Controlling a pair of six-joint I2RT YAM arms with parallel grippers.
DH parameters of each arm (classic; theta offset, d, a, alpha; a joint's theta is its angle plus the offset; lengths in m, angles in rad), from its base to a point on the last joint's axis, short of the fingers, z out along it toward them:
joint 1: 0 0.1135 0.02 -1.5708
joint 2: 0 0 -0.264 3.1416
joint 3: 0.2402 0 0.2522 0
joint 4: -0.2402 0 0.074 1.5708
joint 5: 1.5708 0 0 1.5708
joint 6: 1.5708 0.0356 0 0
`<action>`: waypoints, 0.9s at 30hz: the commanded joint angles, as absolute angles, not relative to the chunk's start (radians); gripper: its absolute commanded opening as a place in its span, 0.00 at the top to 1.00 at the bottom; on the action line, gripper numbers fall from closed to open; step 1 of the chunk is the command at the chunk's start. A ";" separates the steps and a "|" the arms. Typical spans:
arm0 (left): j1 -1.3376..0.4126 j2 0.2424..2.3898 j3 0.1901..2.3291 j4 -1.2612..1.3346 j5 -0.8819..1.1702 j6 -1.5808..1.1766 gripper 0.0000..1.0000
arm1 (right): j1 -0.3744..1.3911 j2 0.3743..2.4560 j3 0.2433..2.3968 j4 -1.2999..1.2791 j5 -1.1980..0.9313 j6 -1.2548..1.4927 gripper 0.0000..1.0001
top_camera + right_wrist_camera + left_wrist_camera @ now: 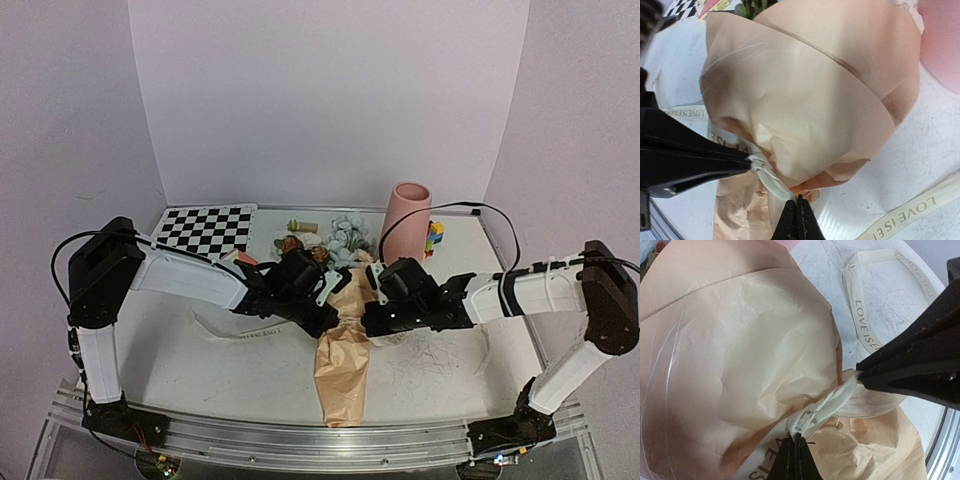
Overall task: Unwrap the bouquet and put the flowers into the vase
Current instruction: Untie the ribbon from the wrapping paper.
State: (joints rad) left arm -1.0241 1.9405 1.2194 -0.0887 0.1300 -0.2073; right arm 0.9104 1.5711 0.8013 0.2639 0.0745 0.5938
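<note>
The bouquet (345, 350) lies along the table's middle, its peach-tan paper cone (730, 350) pointing toward the near edge. The flowers (340, 238) spill out at its far end. A cream ribbon (815, 412) printed with letters binds the cone's waist. My left gripper (796, 436) is shut on that ribbon from the left. My right gripper (800, 199) is shut on the same ribbon (771, 181) from the right, a short stretch away. In the top view the left gripper (333, 318) and right gripper (368, 322) meet at the waist. The pink vase (408, 220) stands upright behind, to the right.
A checkerboard (208, 230) lies at the back left. Small colourful toy blocks (434, 238) sit right of the vase. Loose ribbon tails (860, 315) trail over the white table on both sides. An aluminium rail (300, 440) runs along the near edge.
</note>
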 commanded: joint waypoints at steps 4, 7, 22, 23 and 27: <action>-1.026 1.850 1.174 -0.111 0.070 -0.272 1.00 | 0.913 1.579 0.751 0.195 0.180 0.654 0.98; -1.026 1.831 1.157 -0.102 0.061 -0.295 1.00 | 0.912 1.573 0.736 0.188 0.197 0.663 0.98; -1.026 1.766 1.102 -0.090 0.040 -0.344 1.00 | 0.914 1.452 0.694 0.227 0.122 0.481 0.74; -1.027 1.766 1.102 -0.087 0.044 -0.344 1.00 | 0.913 1.437 0.696 0.247 0.096 0.455 0.72; -1.026 1.765 1.113 -0.084 0.050 -0.341 1.00 | 0.914 1.436 0.742 0.268 0.011 0.366 0.64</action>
State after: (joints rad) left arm -1.0248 1.8076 1.1056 -0.1055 0.0427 -0.3405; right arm 0.9104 1.4593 0.6948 0.2418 0.1065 0.4882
